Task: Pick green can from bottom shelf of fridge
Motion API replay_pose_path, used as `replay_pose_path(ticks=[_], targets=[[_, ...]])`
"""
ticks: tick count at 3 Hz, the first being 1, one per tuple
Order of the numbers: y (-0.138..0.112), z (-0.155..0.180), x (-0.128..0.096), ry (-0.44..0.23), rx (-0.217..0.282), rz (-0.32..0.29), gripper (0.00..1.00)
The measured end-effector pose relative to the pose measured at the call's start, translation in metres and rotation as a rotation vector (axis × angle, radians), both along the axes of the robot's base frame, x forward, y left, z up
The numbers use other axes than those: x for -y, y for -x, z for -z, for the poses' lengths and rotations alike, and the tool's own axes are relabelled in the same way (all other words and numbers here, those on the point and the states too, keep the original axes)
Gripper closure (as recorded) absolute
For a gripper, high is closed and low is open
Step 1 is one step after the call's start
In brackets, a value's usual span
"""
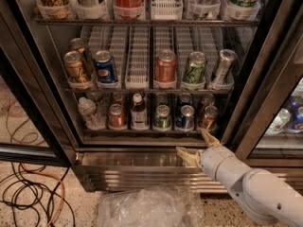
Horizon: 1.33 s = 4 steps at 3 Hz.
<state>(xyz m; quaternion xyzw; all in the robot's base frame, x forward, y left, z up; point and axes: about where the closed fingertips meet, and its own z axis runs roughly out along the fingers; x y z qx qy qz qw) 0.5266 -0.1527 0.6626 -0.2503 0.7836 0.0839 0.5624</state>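
The green can (162,117), dark green with a silver lid, stands upright at the front of the bottom shelf (142,133) of the fridge (132,174), between a small bottle (138,111) and a blue can (186,117). My gripper (193,143) is open, in front of and just below the shelf's front rail. It is to the right of the green can, under the blue can and a brown can (208,117). It touches no can. My white arm (255,188) comes in from the lower right.
A red can (116,117) and a clear bottle (89,113) stand at the shelf's left. The rack above holds several cans, one a brighter green can (194,69). A crumpled plastic bag (147,207) and cables (28,193) lie on the floor. A dark door frame (265,84) stands at the right.
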Motion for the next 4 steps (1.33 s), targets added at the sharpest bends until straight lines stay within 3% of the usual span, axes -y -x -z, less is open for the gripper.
replay_pose_path(ticks=[1, 2, 3, 4], targets=[[0.011, 0.032, -0.020, -0.006, -0.070, -0.053, 0.32], [0.012, 0.057, -0.044, -0.021, -0.108, -0.087, 0.28], [0.001, 0.070, -0.066, -0.050, -0.103, -0.092, 0.28], [0.000, 0.072, -0.067, -0.054, -0.105, -0.090, 0.38]])
